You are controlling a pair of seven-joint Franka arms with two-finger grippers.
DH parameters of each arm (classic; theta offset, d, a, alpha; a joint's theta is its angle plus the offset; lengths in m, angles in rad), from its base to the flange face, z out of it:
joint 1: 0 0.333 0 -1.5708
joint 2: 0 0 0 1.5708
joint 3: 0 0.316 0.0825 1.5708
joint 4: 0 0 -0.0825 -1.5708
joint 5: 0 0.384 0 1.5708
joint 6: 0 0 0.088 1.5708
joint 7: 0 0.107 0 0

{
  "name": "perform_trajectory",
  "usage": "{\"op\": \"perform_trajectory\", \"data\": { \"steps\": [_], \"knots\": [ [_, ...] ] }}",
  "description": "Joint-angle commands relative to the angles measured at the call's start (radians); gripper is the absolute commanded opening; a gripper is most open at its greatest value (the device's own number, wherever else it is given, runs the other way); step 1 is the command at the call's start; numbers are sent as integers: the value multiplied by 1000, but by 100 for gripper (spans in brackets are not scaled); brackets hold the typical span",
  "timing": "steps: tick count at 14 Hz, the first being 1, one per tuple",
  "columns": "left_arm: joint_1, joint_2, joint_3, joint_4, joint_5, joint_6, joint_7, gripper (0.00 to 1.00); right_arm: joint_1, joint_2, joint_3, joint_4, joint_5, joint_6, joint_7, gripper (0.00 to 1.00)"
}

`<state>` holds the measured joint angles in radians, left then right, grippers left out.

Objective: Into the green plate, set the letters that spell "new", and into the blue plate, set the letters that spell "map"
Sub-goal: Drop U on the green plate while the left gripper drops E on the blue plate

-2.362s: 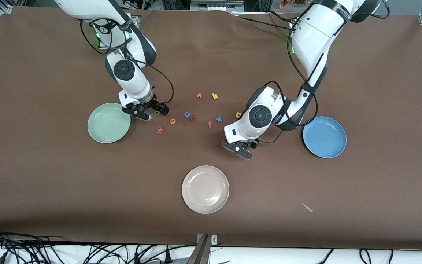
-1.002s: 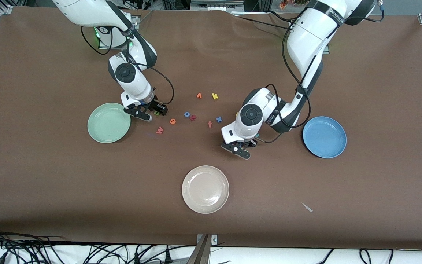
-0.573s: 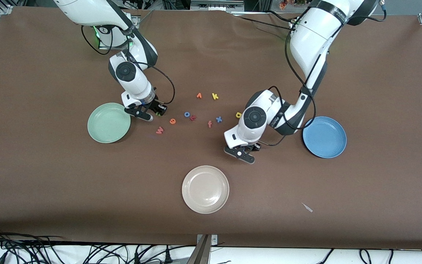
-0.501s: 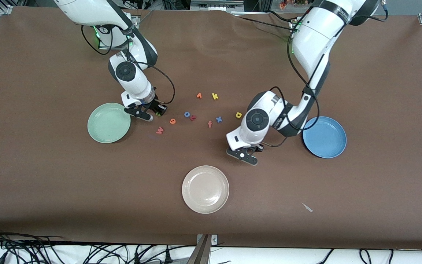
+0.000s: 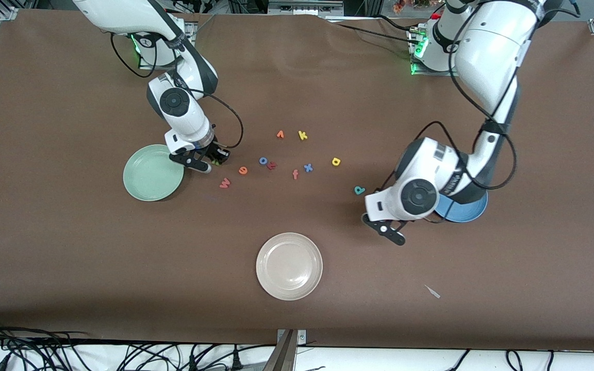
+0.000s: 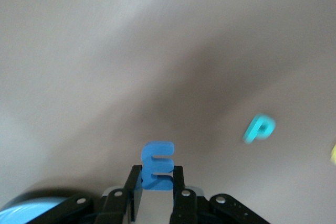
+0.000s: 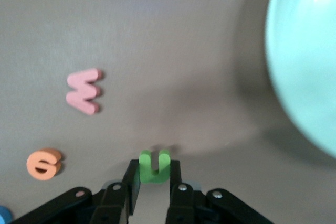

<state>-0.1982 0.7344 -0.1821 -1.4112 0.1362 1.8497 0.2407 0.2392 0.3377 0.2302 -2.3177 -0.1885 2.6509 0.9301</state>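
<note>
Front view: right gripper [image 5: 208, 161] hung low just beside the green plate [image 5: 147, 178], toward the letter cluster, closed on something green. Left gripper [image 5: 391, 230] hovered over bare table just beside the blue plate [image 5: 464, 212], half hidden by the arm. Both plates looked empty — nothing delivered yet. Still on the table, well apart from either gripper: red-pink w [image 5: 225, 182], orange e [image 5: 243, 170], yellow a [image 5: 335, 161], teal p [image 5: 359, 190]. Also there, not wanted: blue o [image 5: 263, 161], yellow k [image 5: 302, 135], blue x [image 5: 308, 167], cream plate [image 5: 289, 265].

Left wrist view: fingers [image 6: 135, 188] pinched narrow on the blue m [image 6: 157, 165] (seen sideways, so reading like an E), held clear of the table. Teal p lay ahead of the gripper and off to one side; rim of the blue plate showed at the corner, close under the gripper.

Right wrist view: fingers [image 7: 132, 182] clamped narrow on the green n [image 7: 154, 166], at or just off the table surface. Red-pink w and orange e lay ahead to one side, mint plate to the other side, near.

Judged early: two letters in hand, none placed; four more to fetch — w and e for green, a and p for blue.
</note>
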Motion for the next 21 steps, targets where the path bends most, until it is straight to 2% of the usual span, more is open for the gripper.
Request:
{"op": "perform_trajectory", "data": {
  "steps": [1, 4, 7, 10, 11, 12, 13, 14, 16, 17, 18, 20, 21],
  "knots": [
    [75, -61, -10, -78, -20, -52, 153, 14, 3, -84, -67, 21, -23, -132, -135, 24],
    [131, -147, -10, -191, -23, -29, 224, 13, 2, -120, -149, 78, -16, -274, -324, 24],
    [209, -242, -11, -360, -23, 90, 276, 13, 2, -131, -218, 74, -16, -282, -463, 25],
    [221, -308, -8, -509, -23, 232, 282, 13, 2, -129, -276, 43, -16, -240, -566, 26],
    [233, -319, -10, -543, -17, 268, 282, 13, 0, -129, -294, 17, -16, -197, -588, 30],
    [240, -328, -10, -579, -10, 311, 284, 13, 0, -125, -305, -6, -16, -157, -594, 39],
    [240, -336, -8, -613, -10, 351, 284, 13, 0, -123, -308, -20, -16, -134, -594, 52],
    [243, -337, -8, -638, -7, 383, 285, 15, 0, -121, -310, -23, -16, -129, -593, 60],
    [250, -336, -8, -640, -6, 384, 295, 26, 0, -125, -308, -22, -14, -131, -580, 68],
    [252, -333, -8, -634, -6, 378, 320, 47, 2, -129, -305, -20, -5, -135, -576, 69],
    [253, -328, -8, -627, -7, 376, 337, 99, 2, -131, -298, -17, -5, -137, -551, 72],
    [252, -326, -8, -594, -12, 347, 316, 100, 3, -126, -246, 3, -5, -135, -467, 80],
    [246, -326, -8, -571, -21, 317, 315, 100, 5, -120, -224, 23, -5, -140, -420, 80]
  ]
}}
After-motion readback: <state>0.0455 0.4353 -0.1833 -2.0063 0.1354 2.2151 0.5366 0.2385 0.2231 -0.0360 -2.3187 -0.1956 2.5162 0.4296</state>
